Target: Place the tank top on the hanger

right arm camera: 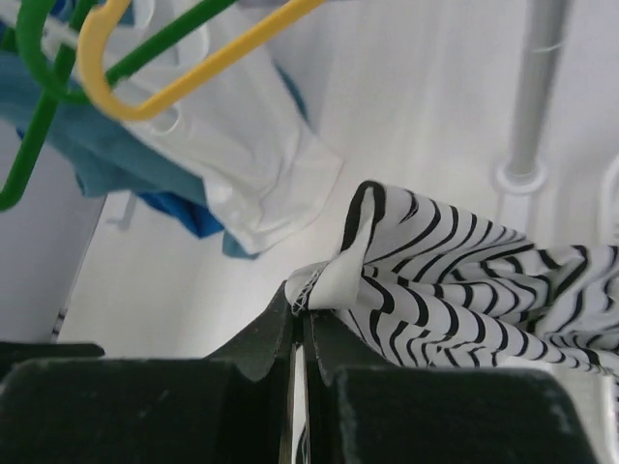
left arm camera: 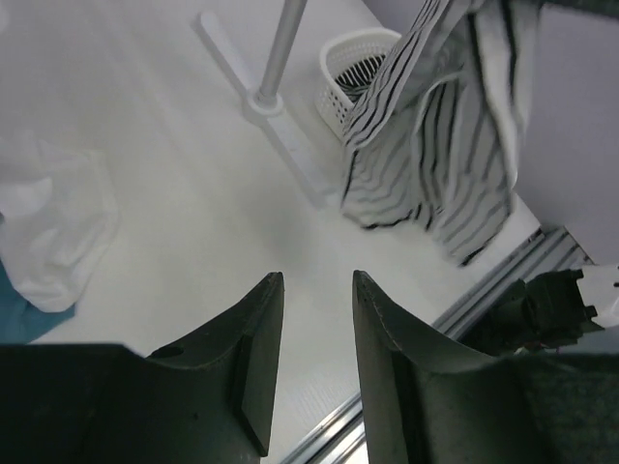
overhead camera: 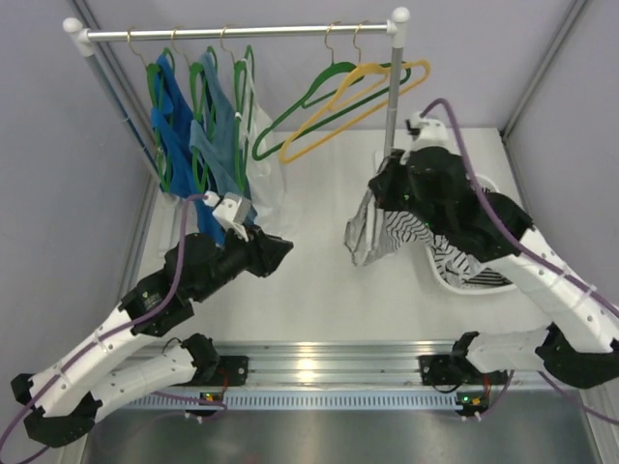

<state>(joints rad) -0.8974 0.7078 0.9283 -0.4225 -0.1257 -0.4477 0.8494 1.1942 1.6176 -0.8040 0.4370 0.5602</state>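
The striped tank top (overhead camera: pixel 372 232) hangs bunched from my right gripper (overhead camera: pixel 380 193), above the table to the right of centre. In the right wrist view the right gripper (right arm camera: pixel 302 304) is shut on a folded white hem of the tank top (right arm camera: pixel 455 280). The empty green hanger (overhead camera: pixel 311 95) hangs on the rail, behind and left of the right gripper, and shows in the right wrist view (right arm camera: pixel 174 39). My left gripper (overhead camera: pixel 280 249) is open and empty, left of the tank top; its view (left arm camera: pixel 317 278) shows the tank top (left arm camera: pixel 426 145) ahead to the right.
A yellow hanger (overhead camera: pixel 338 128) hangs beside the green one. Blue tops (overhead camera: pixel 179 126) and a plain white top (overhead camera: pixel 261 174) hang on green hangers at the rail's left. A white basket (overhead camera: pixel 484 280) holding striped cloth stands at the right. The rack post (overhead camera: pixel 392 97) rises behind the right gripper.
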